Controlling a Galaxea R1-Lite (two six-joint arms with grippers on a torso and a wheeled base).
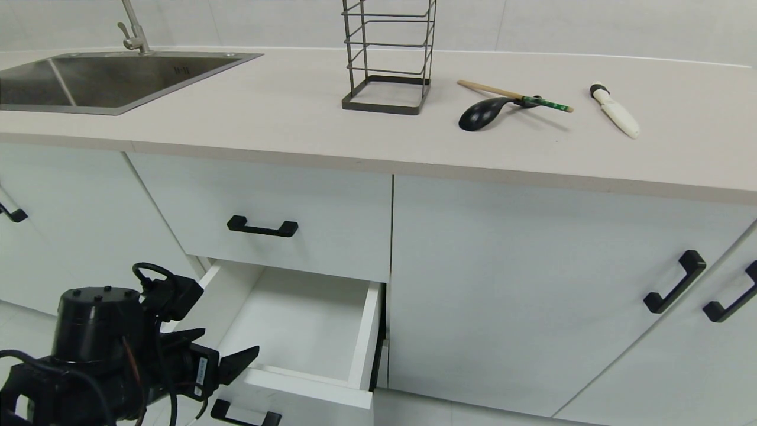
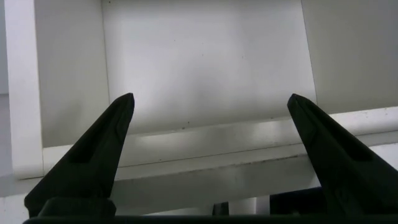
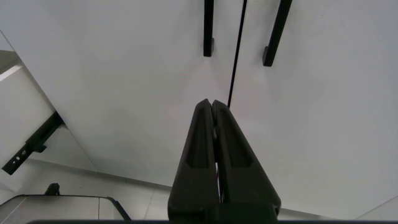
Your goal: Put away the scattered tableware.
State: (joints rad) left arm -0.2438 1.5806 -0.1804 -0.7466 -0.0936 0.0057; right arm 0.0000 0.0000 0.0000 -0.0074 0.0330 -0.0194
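Observation:
On the counter at the right lie a black spoon (image 1: 482, 114), a wooden chopstick with a green end (image 1: 513, 95) resting across the spoon's handle, and a white knife-like utensil with a black band (image 1: 616, 111). Below the counter a white lower drawer (image 1: 362, 331) is pulled out, and nothing lies inside it. My left gripper (image 1: 227, 356) hangs open at the drawer's front left corner; in the left wrist view its fingers (image 2: 210, 99) spread wide over the drawer's front rim (image 2: 186, 146). My right gripper (image 3: 212, 104) is shut on nothing, facing white cabinet doors.
A dark wire rack (image 1: 387, 53) stands mid-counter. A steel sink (image 1: 118, 74) with a faucet (image 1: 135, 29) is at the far left. The shut upper drawer has a black handle (image 1: 262, 226). Cabinet doors at right carry black handles (image 1: 674, 281) (image 3: 208, 28).

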